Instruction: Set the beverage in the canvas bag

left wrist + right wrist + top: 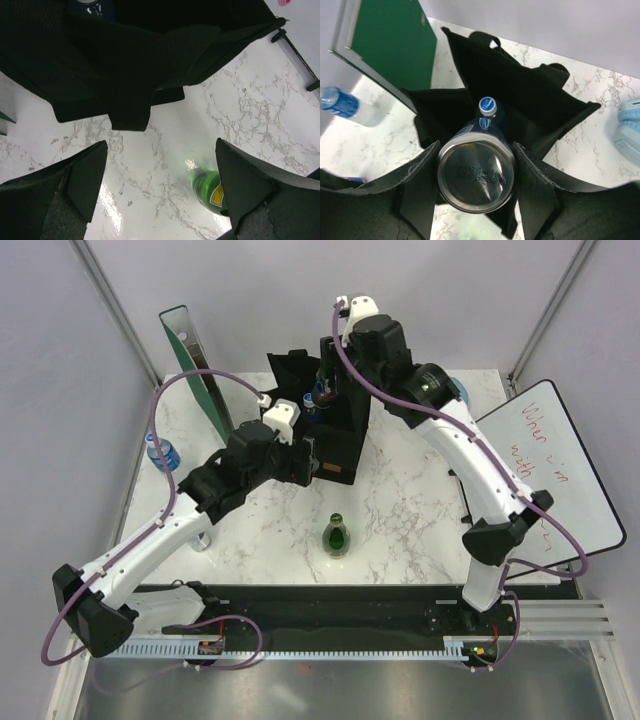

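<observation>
The black canvas bag [340, 435] stands open at the table's middle back. My right gripper [328, 388] hovers over its mouth, shut on a dark blue beverage can [476, 177] whose silver base faces the wrist camera. Below the can, inside the bag [530, 105], stands a bottle with a blue cap [488, 106]. My left gripper [305, 455] is open and empty by the bag's near left side. In its wrist view the fingers [85, 180] are spread over bare marble below the bag's fabric [125, 60]. A green glass bottle [337, 535] stands in front of the bag and also shows in the left wrist view [207, 192].
A clear water bottle [163, 452] stands at the left edge. A green board [195, 370] leans at the back left. A whiteboard [555, 475] lies at the right. A pale blue object [629, 127] sits at the back right, near the bag.
</observation>
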You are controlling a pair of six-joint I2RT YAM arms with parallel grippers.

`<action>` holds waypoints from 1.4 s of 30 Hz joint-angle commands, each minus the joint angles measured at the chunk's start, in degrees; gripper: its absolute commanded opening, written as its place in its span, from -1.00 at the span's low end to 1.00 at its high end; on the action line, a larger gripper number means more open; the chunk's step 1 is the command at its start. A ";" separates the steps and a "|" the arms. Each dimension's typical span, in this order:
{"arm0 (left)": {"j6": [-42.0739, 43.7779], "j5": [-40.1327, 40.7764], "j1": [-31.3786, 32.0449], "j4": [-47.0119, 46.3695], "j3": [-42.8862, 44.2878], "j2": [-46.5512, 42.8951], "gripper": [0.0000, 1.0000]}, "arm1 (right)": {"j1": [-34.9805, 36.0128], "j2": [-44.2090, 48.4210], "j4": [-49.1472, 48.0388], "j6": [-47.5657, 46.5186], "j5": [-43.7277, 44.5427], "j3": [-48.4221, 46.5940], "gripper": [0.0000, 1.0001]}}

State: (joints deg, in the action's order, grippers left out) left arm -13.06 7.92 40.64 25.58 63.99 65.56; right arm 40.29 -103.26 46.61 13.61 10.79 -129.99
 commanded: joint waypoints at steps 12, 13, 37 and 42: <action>3.22 6.58 0.14 -4.77 5.53 3.10 0.82 | 0.05 -0.63 -11.18 -3.59 5.39 2.03 -1.00; 2.26 4.14 0.14 -3.45 7.62 2.39 0.82 | 0.05 -0.28 -11.36 -3.15 4.78 1.33 -1.00; -38.27 -44.57 -21.83 -22.24 25.04 2.64 0.96 | -18.76 18.63 -78.40 65.20 -35.55 34.27 -1.00; -37.04 -46.85 -23.59 -22.86 25.49 4.49 1.00 | -20.43 18.98 -87.74 72.09 -39.78 37.18 -1.00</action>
State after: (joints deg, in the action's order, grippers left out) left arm -47.42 -34.28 18.31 6.66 87.39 69.32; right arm 21.08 -85.36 -22.59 73.38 -22.35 -92.79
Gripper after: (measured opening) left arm 0.994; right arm 0.627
